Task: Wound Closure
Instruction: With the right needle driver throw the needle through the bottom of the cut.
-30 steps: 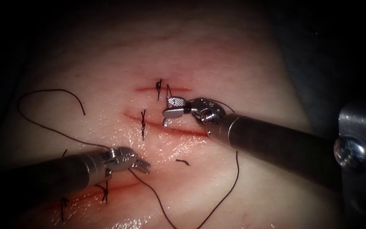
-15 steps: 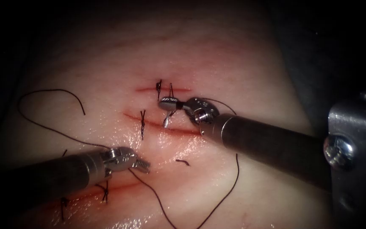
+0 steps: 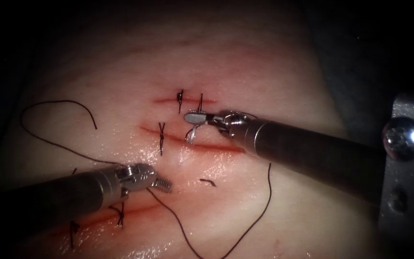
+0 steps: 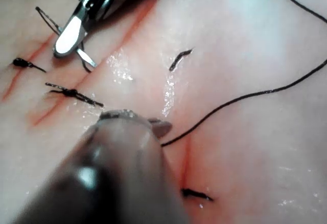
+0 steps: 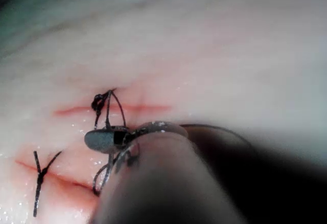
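The tissue (image 3: 245,67) carries three short cuts. My right tool (image 3: 191,116) reaches in between the upper cut (image 3: 207,101) and the middle cut (image 3: 216,147), jaws shut on the curved needle (image 3: 191,135) near mid-curve. The needle's bright end points down at the middle cut's upper edge; its dark end rises toward the upper cut. Whether it sits in the tissue I cannot tell. My left tool (image 3: 166,185) lies just above the lower cut (image 3: 140,210), slightly open and empty, the thread (image 3: 259,218) passing beneath it. The right wrist view has the right tool (image 5: 98,140) clamped across the needle (image 5: 100,179).
Tied stitches sit on the upper cut (image 3: 179,97), the middle cut (image 3: 161,139) and the lower cut (image 3: 120,218). A cut end of thread (image 3: 207,182) lies between the tools. Thread loops over the tissue at the left (image 3: 49,103) and sweeps low toward the right shaft.
The right tool's jaws, open around the needle a second ago, have closed on it and rolled, swinging the needle's dark end to the right. The left tool has barely shifted.
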Controlling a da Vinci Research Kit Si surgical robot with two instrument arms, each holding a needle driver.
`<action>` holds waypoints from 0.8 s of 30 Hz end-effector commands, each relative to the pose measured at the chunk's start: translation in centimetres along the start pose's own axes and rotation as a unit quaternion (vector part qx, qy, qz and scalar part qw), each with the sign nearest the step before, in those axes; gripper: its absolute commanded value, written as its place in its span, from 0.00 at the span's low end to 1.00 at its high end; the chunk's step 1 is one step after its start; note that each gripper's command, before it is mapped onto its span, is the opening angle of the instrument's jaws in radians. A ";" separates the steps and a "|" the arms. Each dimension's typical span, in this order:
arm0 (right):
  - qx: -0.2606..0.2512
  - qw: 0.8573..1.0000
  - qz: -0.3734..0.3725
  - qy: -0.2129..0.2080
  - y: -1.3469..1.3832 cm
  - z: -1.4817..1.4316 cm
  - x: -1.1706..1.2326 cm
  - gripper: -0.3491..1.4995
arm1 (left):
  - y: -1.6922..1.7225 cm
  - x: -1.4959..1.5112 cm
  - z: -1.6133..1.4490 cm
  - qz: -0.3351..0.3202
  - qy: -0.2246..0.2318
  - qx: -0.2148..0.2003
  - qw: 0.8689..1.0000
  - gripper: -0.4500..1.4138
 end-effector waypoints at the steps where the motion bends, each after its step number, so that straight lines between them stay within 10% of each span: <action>1: 0.010 1.000 0.012 0.001 -0.02 0.11 0.09 0.00 | -0.04 0.03 0.08 -0.001 0.000 0.001 1.000 0.12; 24: 0.086 0.975 0.186 -0.087 -0.28 0.22 -0.73 0.00 | -0.09 0.03 0.07 0.000 0.001 0.000 1.000 0.12</action>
